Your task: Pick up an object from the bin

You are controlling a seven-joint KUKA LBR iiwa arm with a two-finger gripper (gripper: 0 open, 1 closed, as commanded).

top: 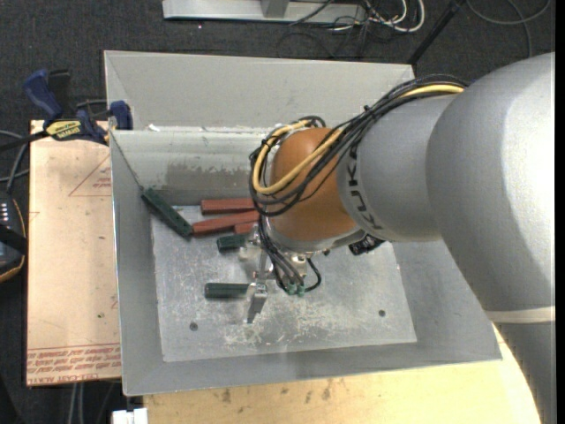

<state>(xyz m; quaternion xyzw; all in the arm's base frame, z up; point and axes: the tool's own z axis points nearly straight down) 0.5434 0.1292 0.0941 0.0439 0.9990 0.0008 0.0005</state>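
Gripper [257, 306] down low beside a short dark green block [224, 290]

Left to right: a long dark green bar [168, 213] sits upper left on the bin [371, 316] floor, with two reddish-brown bars [228, 206] next to it. That block is lower centre, with the gripper just right of it. Can't tell how open it is or whether it's got anything. Looks like the approach step to me. Next it'd need to straddle that block and close.
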